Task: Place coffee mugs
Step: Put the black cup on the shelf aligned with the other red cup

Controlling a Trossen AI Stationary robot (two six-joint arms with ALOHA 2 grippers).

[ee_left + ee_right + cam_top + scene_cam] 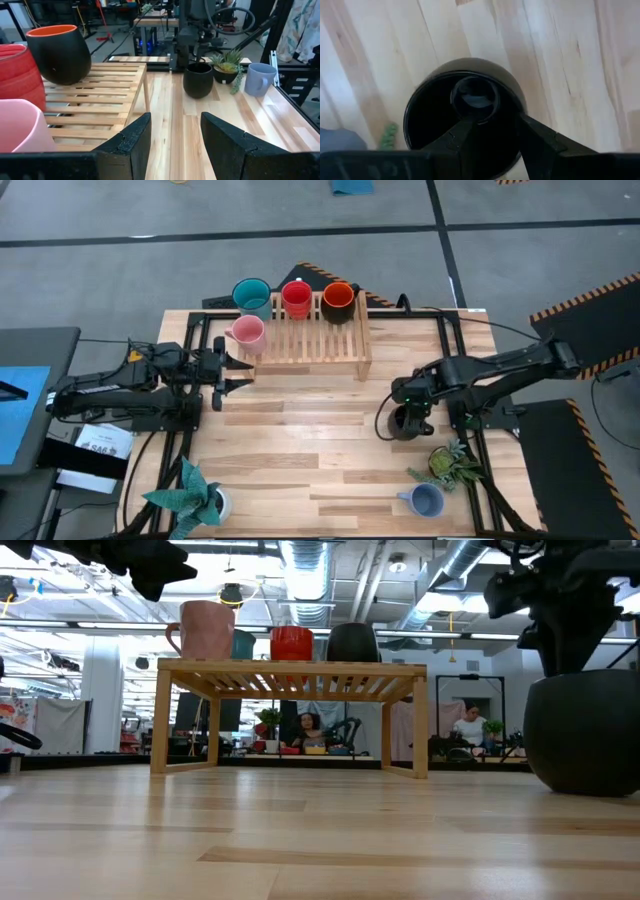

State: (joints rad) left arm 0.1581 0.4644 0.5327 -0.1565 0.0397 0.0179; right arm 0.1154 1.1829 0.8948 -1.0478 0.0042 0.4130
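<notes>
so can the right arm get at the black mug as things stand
Probably yes: the right gripper hangs right over the black mug, fingers open astride its rim, with nothing between; the plant sits off to one side.

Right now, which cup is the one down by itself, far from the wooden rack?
Start at the wooden rack at the table's far edge, then come to the near edge on the right arm's side. Beside a leafy potted plant sits the pale blue mug. It is the mug farthest from the rack.

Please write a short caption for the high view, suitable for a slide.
Four mugs sit on the wooden rack; the right end effector is over the black mug, the left end effector waits open.
</notes>
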